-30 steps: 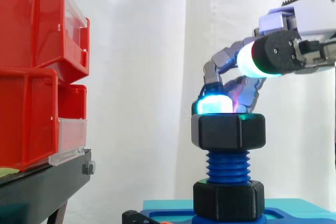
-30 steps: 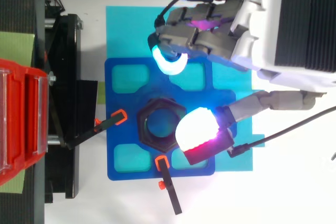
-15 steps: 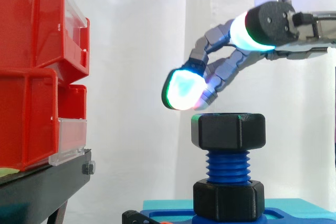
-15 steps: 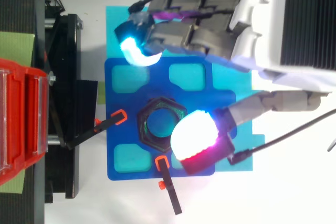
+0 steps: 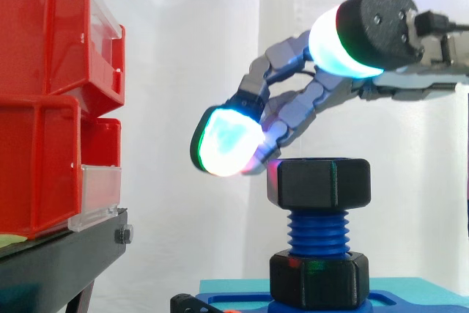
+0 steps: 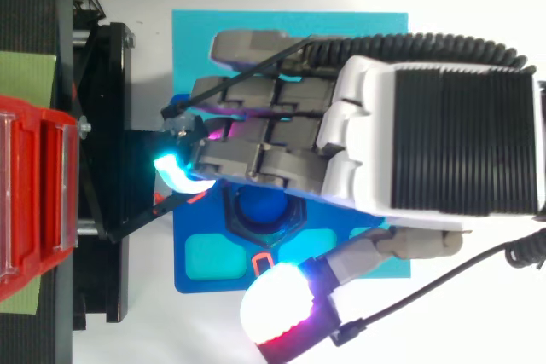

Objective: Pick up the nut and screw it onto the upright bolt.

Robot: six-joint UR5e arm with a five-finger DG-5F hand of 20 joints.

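The nut (image 5: 319, 181) sits on the top end of the upright bolt (image 5: 316, 229), its flat top level, with several blue threads bare beneath it. Under those threads a second black nut (image 5: 319, 278) sits against the blue fixture plate (image 6: 203, 255).

I judge the nut to be stiff, moulded and light. It should not give under my pads, and weight should not trouble me. Its faces look smooth, so I expect it to slip if I press on a corner. The six flats are the place to hold it, thumb on one flat and fingers on the one opposite, low enough that the pads bear squarely. The thread looks coarse, so it should turn freely as long as it stays level. If it tilts, I think it could bind.

My hand (image 5: 297, 104) is above the nut, reaching across it from the right. It is open, the fingers bent in a downward arch and holding nothing. The glowing fingertips (image 5: 223, 143) hang past the nut's left edge, about level with its top. The fingers pass very close over the nut's upper left corner, and I cannot tell whether they brush it. My thumb pad (image 5: 343, 42) is well above the nut. From above, my fingers hide the far half of the nut, and the thumb lies off the near edge of the plate.

To the left, well apart, stand the red bins (image 5: 44, 108) on their black stand (image 5: 62, 258).
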